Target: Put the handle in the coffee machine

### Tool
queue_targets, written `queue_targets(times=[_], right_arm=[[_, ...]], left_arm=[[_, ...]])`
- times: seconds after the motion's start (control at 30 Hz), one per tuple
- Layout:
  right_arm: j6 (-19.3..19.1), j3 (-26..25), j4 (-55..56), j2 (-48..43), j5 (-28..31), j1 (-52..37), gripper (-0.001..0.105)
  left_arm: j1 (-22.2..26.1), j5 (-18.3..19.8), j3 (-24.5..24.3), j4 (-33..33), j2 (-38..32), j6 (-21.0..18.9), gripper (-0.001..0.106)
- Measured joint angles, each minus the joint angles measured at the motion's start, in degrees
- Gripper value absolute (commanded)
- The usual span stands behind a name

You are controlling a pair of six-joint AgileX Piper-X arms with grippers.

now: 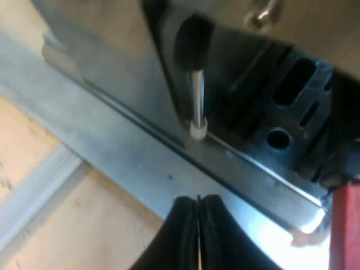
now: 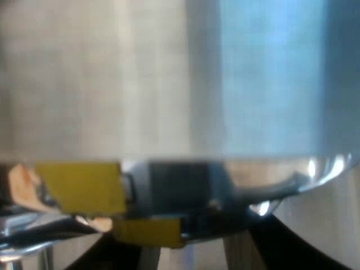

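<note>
Black left gripper being held pressed closed, empty, by the slotted black tray of the brushed-steel espresso machine, red handle end beside that tray, right gripper being held close against the machine, its closure impossible to tell

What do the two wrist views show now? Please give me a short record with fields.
left gripper: shut, empty, near the machine's lower edge
espresso machine: metal front, close ahead
metal rod: white tip, stands at the machine's front
slotted grate: dark, beside the rod
red end: likely the handle's, at the grate's corner
right wrist view: metal wall close up, yellow patches under it
</note>
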Motion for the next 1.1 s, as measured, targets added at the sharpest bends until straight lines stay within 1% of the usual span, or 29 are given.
queue_targets(times=[0.07,0.1,0.17,0.27,0.3,0.33,0.37,0.47,0.63,0.7,0.77,0.93,0.97,1.03,1.1], right_arm=[[0.00,0.00,0.00,0.00,0.00,0.00,0.030],[0.00,0.00,0.00,0.00,0.00,0.00,0.030],[0.00,0.00,0.00,0.00,0.00,0.00,0.030],[0.00,0.00,0.00,0.00,0.00,0.00,0.030],[0.00,0.00,0.00,0.00,0.00,0.00,0.030],[0.00,0.00,0.00,0.00,0.00,0.00,0.030],[0.00,0.00,0.00,0.00,0.00,0.00,0.030],[0.00,0.00,0.00,0.00,0.00,0.00,0.030],[0.00,0.00,0.00,0.00,0.00,0.00,0.030],[0.00,0.00,0.00,0.00,0.00,0.00,0.030],[0.00,0.00,0.00,0.00,0.00,0.00,0.030],[0.00,0.00,-0.11,0.00,0.15,0.00,0.030],[0.00,0.00,-0.09,0.00,0.15,0.00,0.030],[0.00,0.00,-0.09,0.00,0.22,0.00,0.030],[0.00,0.00,-0.20,0.00,0.22,0.00,0.030]], left_arm=[[-0.12,-0.76,-1.81,2.35,1.66,0.38,0.000],[-0.08,-1.13,-3.02,4.71,2.91,1.25,0.000],[-0.08,-1.81,-4.28,6.81,4.53,2.40,0.000],[-0.08,-4.96,-4.73,8.92,5.76,3.82,0.000],[-0.08,-5.15,-4.73,10.27,5.84,4.97,0.000],[-0.08,-5.21,-4.73,10.74,5.82,5.42,0.000],[-0.08,-5.19,-4.73,11.88,5.82,6.72,0.000],[-0.79,-5.29,-4.78,14.03,5.82,8.34,0.000],[-2.53,-5.53,-4.78,15.04,5.82,8.78,0.000],[-4.07,-5.52,-4.78,16.80,5.82,10.25,0.000],[-4.82,-5.52,-4.78,17.42,5.82,10.69,0.000],[-5.94,-5.52,-4.78,18.39,5.82,10.74,0.000],[-6.51,-5.52,-4.78,19.75,5.51,10.74,0.000],[-6.61,-4.45,-4.78,20.52,4.87,10.74,0.000],[-6.79,-2.55,-3.30,21.15,3.07,10.74,0.000]])
